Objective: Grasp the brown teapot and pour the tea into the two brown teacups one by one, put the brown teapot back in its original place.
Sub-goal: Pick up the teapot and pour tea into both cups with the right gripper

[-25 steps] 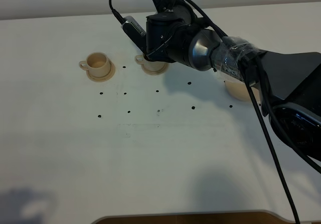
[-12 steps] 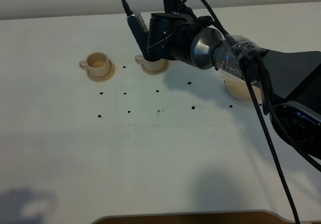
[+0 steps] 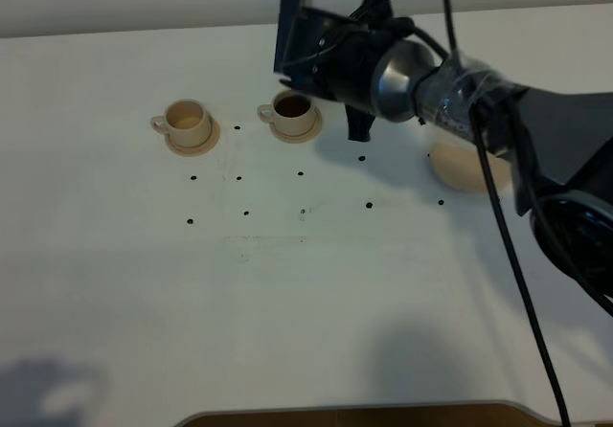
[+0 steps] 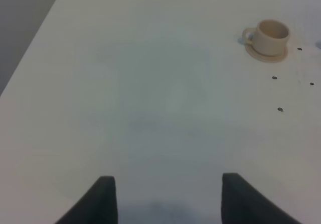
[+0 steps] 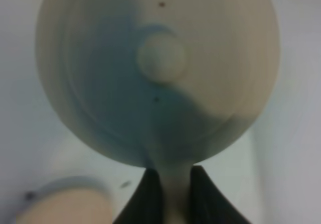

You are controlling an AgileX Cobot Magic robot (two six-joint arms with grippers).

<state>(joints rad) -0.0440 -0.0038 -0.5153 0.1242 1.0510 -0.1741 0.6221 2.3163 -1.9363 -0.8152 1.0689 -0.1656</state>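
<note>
Since the right cup (image 3: 293,109) has dark tea in it and the left cup (image 3: 185,118) looks pale and empty, I think the first pour is done and the second comes next. The right gripper (image 5: 171,183) is clamped on the handle of the teapot (image 5: 100,63) and holds it up in the air near the full cup. From the high camera the teapot is hidden behind the arm. The wrist camera shows its lid and little knob from above. The left gripper (image 4: 168,196) has its fingers spread with nothing in them. It is over the table (image 3: 287,293), well apart from the left cup. Next, the teapot should go left until its spout is over the empty cup, then tip slowly. After that it goes back on the big saucer (image 3: 460,168) at the right.
</note>
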